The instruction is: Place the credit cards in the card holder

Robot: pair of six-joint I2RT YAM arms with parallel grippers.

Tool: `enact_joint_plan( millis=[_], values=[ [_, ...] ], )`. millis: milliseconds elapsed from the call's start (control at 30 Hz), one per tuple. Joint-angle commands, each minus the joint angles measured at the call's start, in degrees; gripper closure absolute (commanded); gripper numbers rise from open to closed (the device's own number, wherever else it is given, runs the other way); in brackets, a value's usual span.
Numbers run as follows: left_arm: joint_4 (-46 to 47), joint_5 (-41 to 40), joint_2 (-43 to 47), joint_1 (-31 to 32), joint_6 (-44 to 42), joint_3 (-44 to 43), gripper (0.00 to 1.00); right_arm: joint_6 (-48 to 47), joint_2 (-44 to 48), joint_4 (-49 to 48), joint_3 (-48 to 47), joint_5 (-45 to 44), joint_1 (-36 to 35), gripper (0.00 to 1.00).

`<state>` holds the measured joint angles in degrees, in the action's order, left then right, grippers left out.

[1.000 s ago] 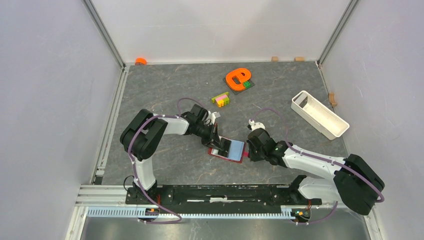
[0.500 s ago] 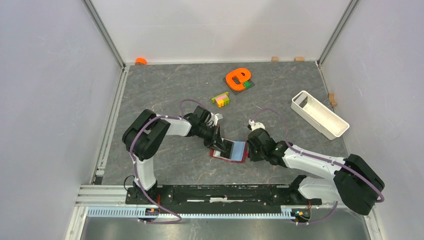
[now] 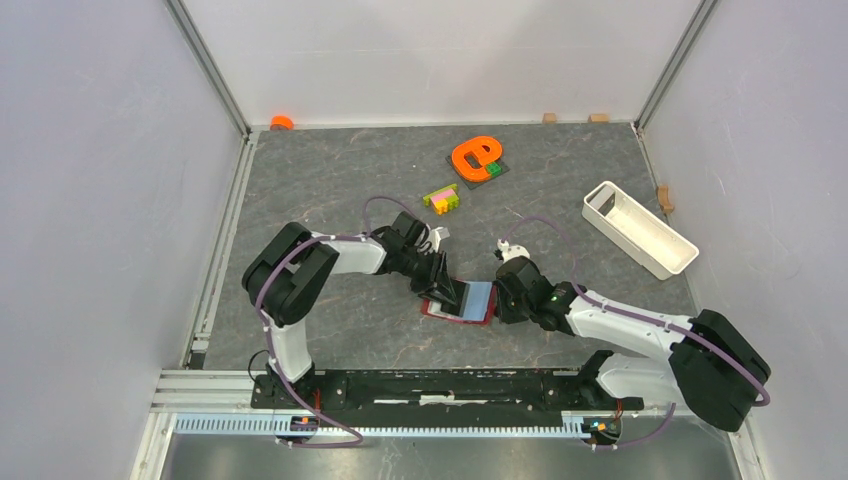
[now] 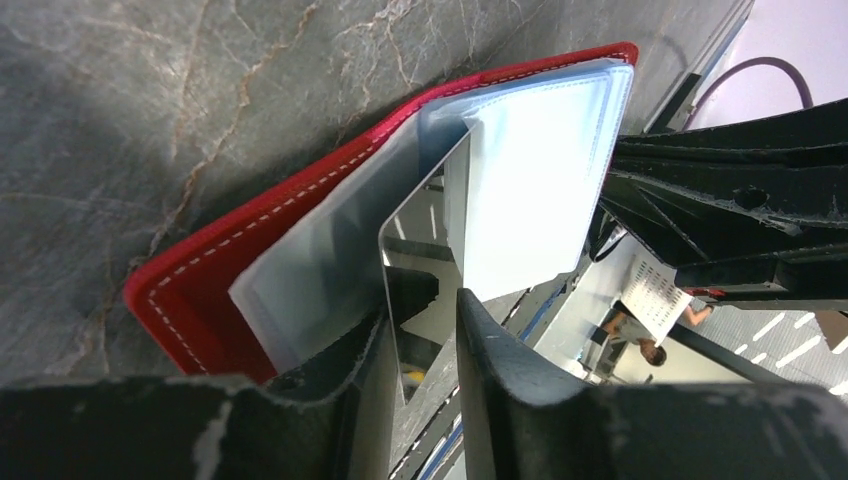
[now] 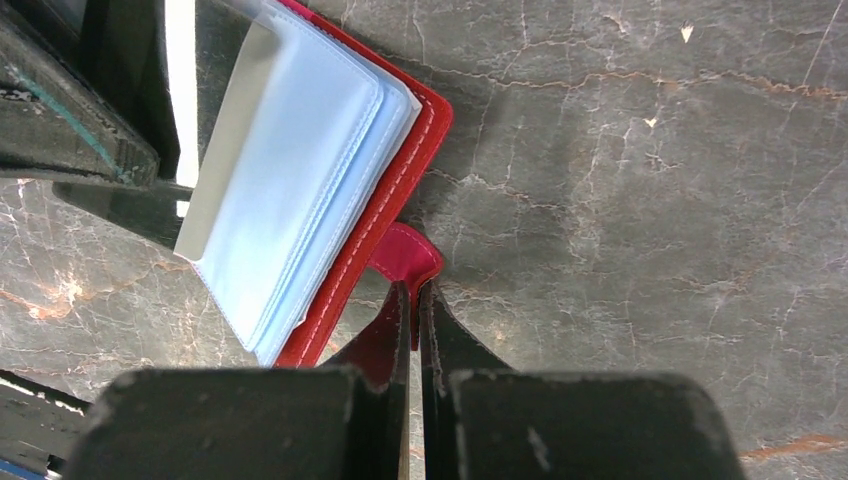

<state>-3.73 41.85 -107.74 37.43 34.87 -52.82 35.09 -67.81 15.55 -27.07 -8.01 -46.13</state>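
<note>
Right gripper [image 5: 413,300] pinches shut on the open card holder's [image 5: 300,160] snap tab [image 5: 405,258]. A stiff, slick credit card [image 4: 425,230] sits half inside its soft sleeve [image 4: 540,190]. Left gripper's [image 4: 420,315] narrow jaws flank the card's outer end, grip unclear; that end looks the best hold.

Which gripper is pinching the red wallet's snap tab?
The right gripper, shut on the snap tab; the left gripper straddles the shiny card instead.
</note>
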Motion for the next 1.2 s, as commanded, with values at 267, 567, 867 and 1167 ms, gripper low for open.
enact_joint_plan(
  millis=[267, 567, 867, 1167],
  values=[
    [-12.15, -13.28, 5.92, 0.3, -6.32, -2.7, 0.46, 1.11, 1.36, -0.01, 0.26, -0.54, -0.36, 1.0],
    [-17.36, -18.17, 10.18, 0.79, -9.37, -4.4, 0.37, 1.02, 1.12, -0.41, 0.65, -0.21, -0.39, 1.0],
    [-16.06, -16.27, 10.0, 2.0, -9.22, -4.4, 0.36, 1.07, 1.06, -0.86, 0.97, 0.22, -0.36, 1.0],
    [-15.87, -17.21, 8.22, 5.2, -8.27, -6.97, 0.36, 1.19, 1.37, -0.9, 1.27, 0.44, -0.37, 1.0]
  ],
)
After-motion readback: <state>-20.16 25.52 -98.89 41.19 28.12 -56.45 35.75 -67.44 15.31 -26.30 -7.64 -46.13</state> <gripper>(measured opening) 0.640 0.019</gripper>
